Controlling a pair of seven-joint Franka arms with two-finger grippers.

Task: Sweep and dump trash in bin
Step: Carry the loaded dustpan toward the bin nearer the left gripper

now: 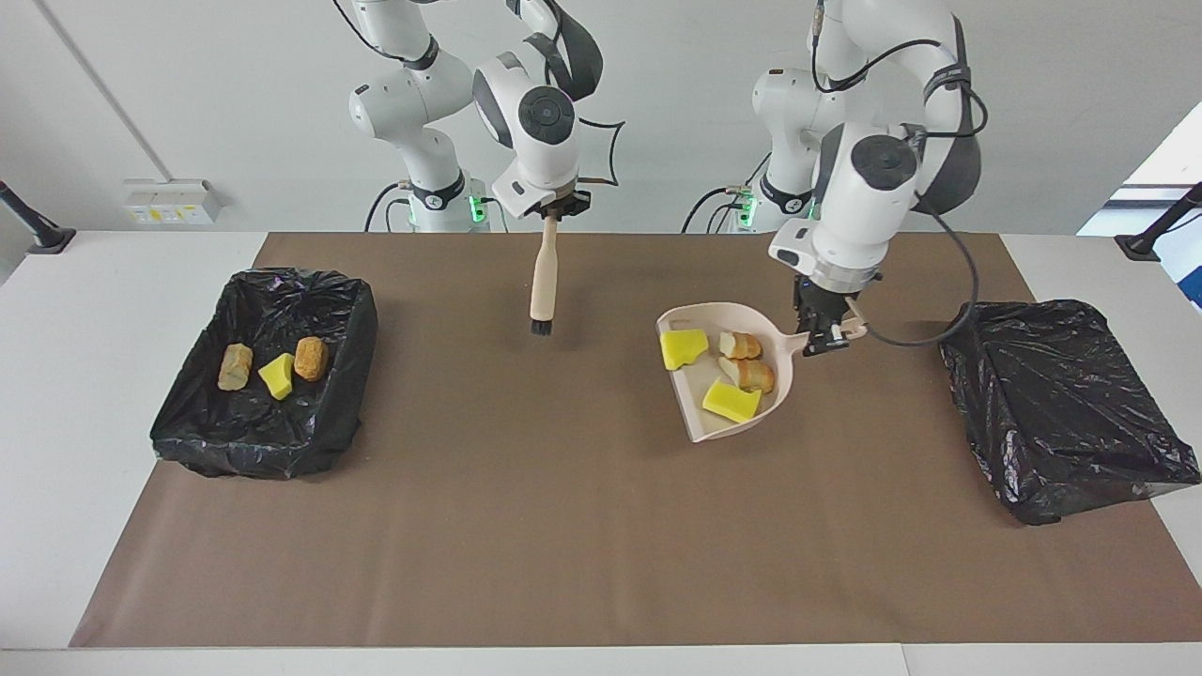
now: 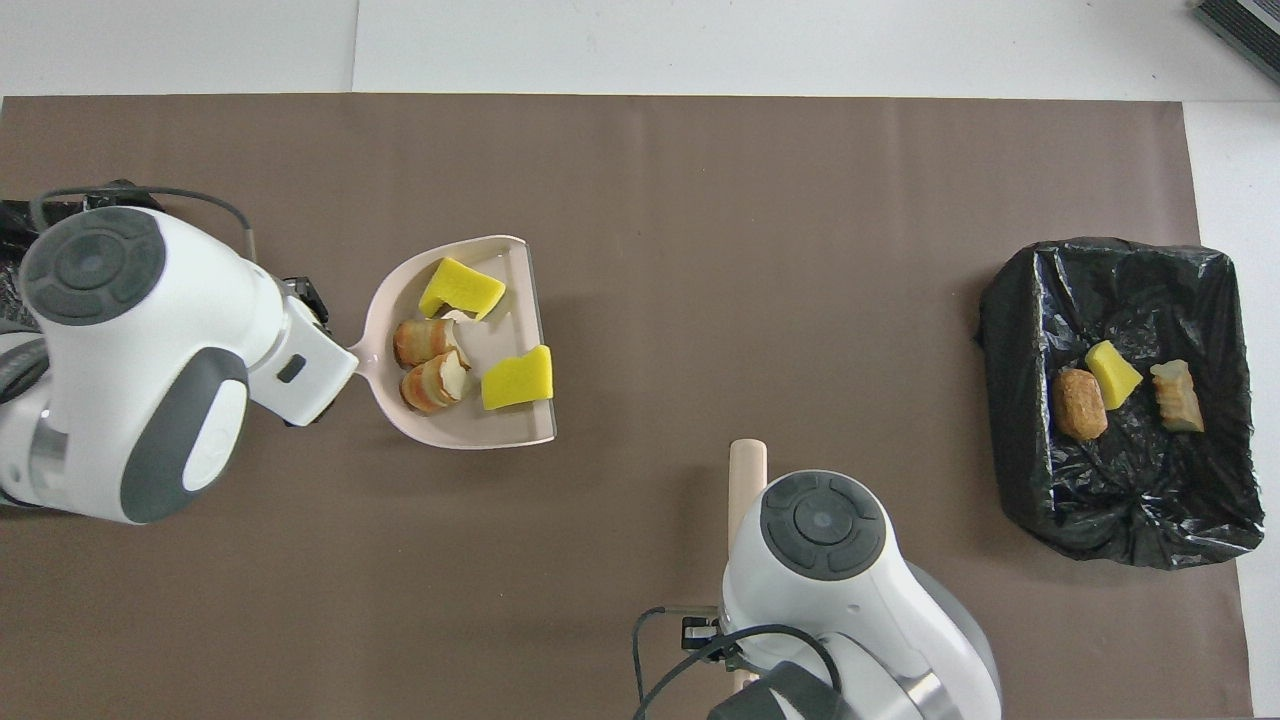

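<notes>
The left gripper (image 1: 819, 330) pinches the dustpan (image 1: 728, 427) by its handle; the trash (image 1: 731, 400) looks light and soft and may slide out. The right gripper (image 1: 551, 207), pressed on the brush (image 1: 543, 282), is moving.

Mat (image 1: 563, 526) brown, plain; table (image 1: 56, 422) white. Dustpan (image 1: 700, 430) pale beige-pink, same as its handle. In it two sponges (image 1: 684, 348), bright yellow, and two bread bits (image 1: 748, 374), tan-orange with pale cut faces. Brush (image 1: 543, 277) has a cream handle and black bristles. Bin (image 1: 272, 441) toward the right arm's end lined in glossy black, crinkled plastic; inside, a yellow chunk (image 1: 276, 376), an orange-brown piece (image 1: 311, 358) and a paler tan piece (image 1: 235, 366). Second bin (image 1: 1071, 413) the same glossy black. Arms (image 1: 864, 188) white with dark grey joints and black cables. Wall (image 1: 188, 94) off-white.
</notes>
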